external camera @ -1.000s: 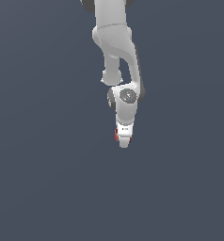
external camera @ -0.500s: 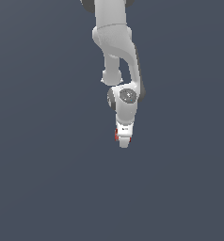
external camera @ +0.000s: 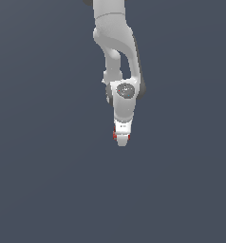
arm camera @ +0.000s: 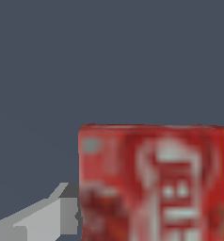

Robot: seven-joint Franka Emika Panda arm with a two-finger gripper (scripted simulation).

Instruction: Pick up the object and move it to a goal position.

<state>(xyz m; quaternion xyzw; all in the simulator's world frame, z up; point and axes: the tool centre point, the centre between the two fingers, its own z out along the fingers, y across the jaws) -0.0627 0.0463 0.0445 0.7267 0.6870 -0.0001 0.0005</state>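
A glossy white arm (external camera: pixel 116 45) of rounded, jointed segments with dark seams, a grey circular cap (external camera: pixel 126 90) on its wrist joint, and pale grey fingers (arm camera: pixel 36 219).

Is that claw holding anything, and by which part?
Apparently yes: the red block sits in the claw, red showing at both sides. The exact hold cannot be told.

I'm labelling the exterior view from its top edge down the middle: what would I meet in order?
White robot arm → round grey wrist joint cap → white gripper with the small red boxy block peeking out at its sides → bare dark grey floor.
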